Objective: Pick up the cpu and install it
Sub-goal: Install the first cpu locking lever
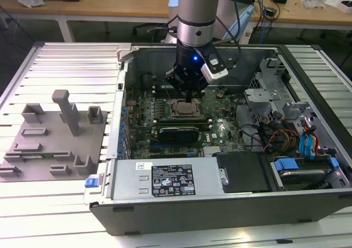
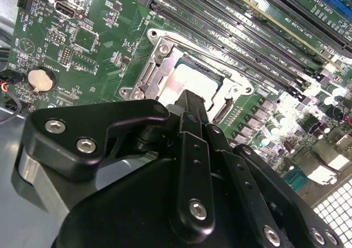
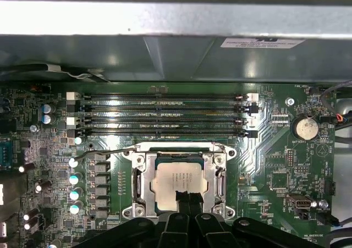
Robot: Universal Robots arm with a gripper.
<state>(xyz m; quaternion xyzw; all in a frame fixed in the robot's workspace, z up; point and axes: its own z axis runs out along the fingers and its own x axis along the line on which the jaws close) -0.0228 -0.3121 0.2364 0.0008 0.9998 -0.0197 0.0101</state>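
Closest to the lens in the first wrist view is the black body of the claw (image 3: 187, 196), and its two fingers run out side by side, drawn together with only a thin seam between them. I read the claw as clenched, with nothing clamped across it. The fingertips end right over the near edge of the cpu (image 3: 182, 176), so the chip lies straight ahead of and directly beneath the tips, not off to either side. I cannot tell whether the tips touch its top or hang just above it. The cpu lies flat inside the socket frame (image 3: 142, 177), pale metal face up. Being square, it has no long axis to speak of, and its edges sit parallel to the frame's rim, so to my eye it looks seated in the socket. Past the socket run the memory slots (image 3: 165, 116), lying crosswise to the fingers, and beyond them rises the grey chassis wall (image 3: 165, 50). In the exterior view the single arm (image 1: 195, 17) stands nearly vertical over the middle of the open computer case (image 1: 165, 215), wrist pointing straight down at the board. The long silver box (image 1: 165, 179) sits between the socket and the camera. The grey moulded tray (image 1: 55, 138) rests well apart on the ribbed surface (image 1: 55, 209), at the exterior view's left.
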